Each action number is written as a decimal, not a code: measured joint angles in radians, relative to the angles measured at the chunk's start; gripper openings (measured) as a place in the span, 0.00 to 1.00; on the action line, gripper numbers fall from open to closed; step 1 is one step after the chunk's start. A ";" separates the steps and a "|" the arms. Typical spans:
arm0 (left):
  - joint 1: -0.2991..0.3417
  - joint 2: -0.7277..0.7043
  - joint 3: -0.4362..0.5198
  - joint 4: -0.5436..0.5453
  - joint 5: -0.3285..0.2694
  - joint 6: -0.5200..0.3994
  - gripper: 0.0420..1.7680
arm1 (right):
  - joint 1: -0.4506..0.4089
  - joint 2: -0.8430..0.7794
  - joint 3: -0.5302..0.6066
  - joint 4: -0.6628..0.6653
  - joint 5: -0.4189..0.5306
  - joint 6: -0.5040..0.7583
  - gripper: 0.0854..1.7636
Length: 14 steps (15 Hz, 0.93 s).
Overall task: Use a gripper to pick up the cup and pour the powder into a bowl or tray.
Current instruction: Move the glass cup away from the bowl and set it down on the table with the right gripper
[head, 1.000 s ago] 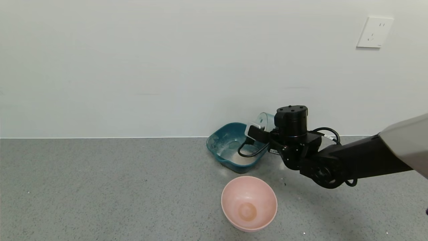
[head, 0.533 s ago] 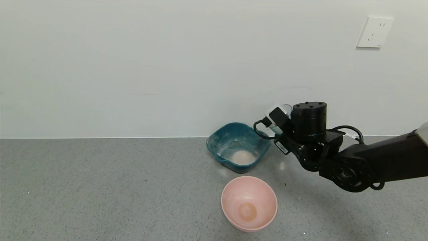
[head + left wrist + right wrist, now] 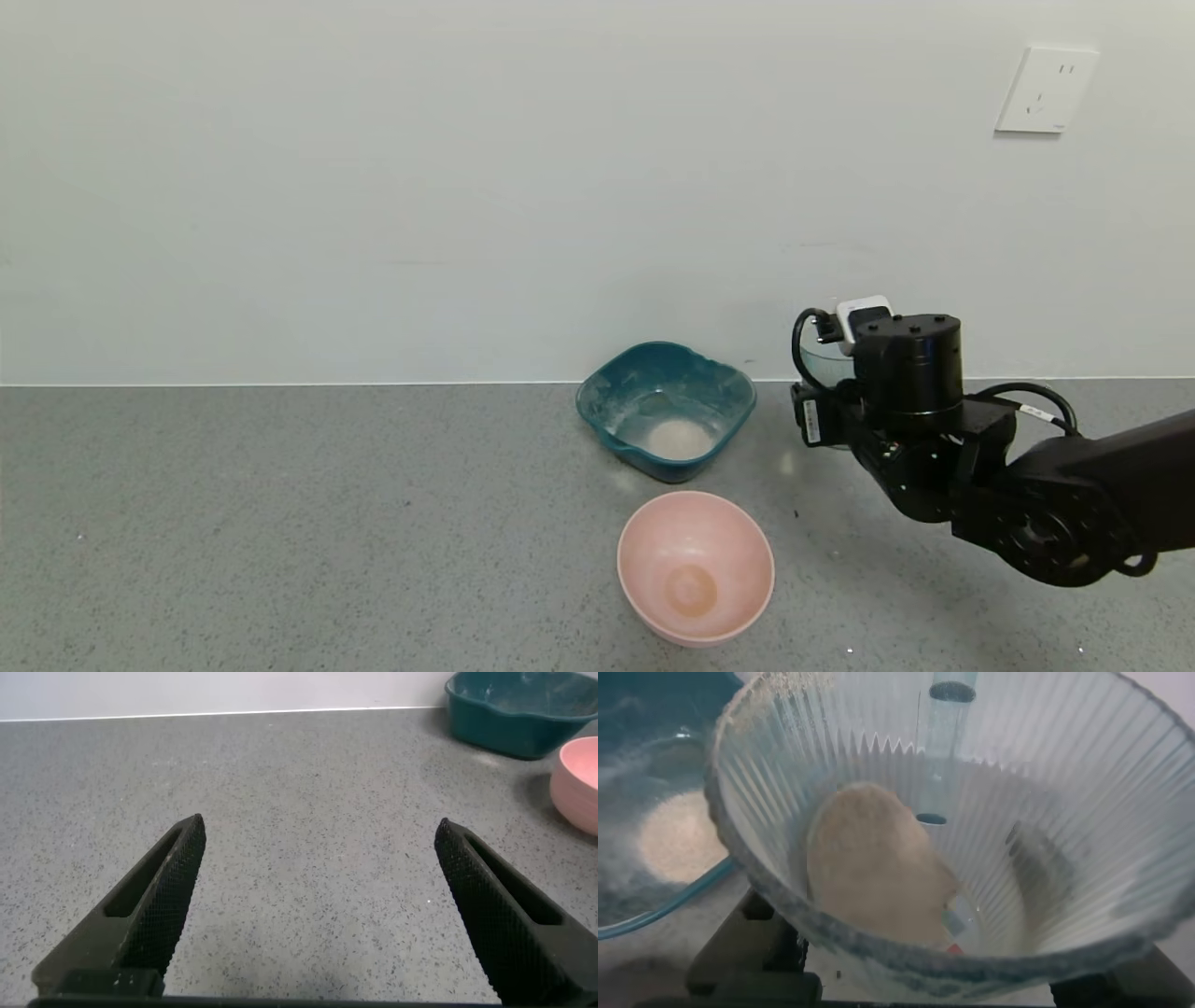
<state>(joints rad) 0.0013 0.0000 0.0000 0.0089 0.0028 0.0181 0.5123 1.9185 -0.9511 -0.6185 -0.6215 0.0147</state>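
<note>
A: Where is the ribbed cup (image 3: 971, 831)?

B: In the right gripper (image 3: 845, 373), at the right of the head view, beside the teal basin (image 3: 728, 397) and clear of its rim. In that view only a sliver of the cup's clear wall shows behind the black wrist. The right wrist view looks straight into its mouth, with the black fingers (image 3: 752, 952) pressed against its outside near the lower edge of the frame.

A: Why hold it there and not over the basin?

B: I judge the pour is partly done. A pale heap of powder (image 3: 679, 437) lies in the basin, yet a clump of powder sits in the cup too, so the cup seems held roughly upright to keep the rest from spilling onto the grey counter (image 3: 280, 523).

A: And the pink bowl (image 3: 695, 567)?

B: Low centre of the head view, only an orange-brown stain inside; no white powder there.

A: The left gripper (image 3: 318, 905)?

B: Idle, fingers spread wide over bare counter in its own wrist view, well away from the basin.
</note>
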 joint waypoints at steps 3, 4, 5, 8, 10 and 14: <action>0.000 0.000 0.000 0.000 0.000 0.000 1.00 | 0.000 -0.022 0.092 -0.014 0.006 0.146 0.77; 0.000 0.000 0.000 0.000 0.000 0.000 1.00 | -0.005 -0.026 0.120 -0.022 0.014 0.182 0.77; 0.000 0.000 0.000 0.000 0.000 0.000 1.00 | -0.012 -0.026 0.146 -0.033 0.024 0.205 0.77; 0.000 0.000 0.000 0.000 0.000 0.000 1.00 | -0.054 -0.001 0.180 -0.115 0.055 0.212 0.77; 0.000 0.000 0.000 0.000 0.000 0.000 1.00 | -0.082 0.031 0.190 -0.159 0.074 0.210 0.77; 0.000 0.000 0.000 0.000 0.000 0.000 1.00 | -0.138 0.115 0.167 -0.283 0.089 0.140 0.77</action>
<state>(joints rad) 0.0009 0.0000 0.0000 0.0091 0.0023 0.0183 0.3747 2.0338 -0.7840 -0.9015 -0.5326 0.1543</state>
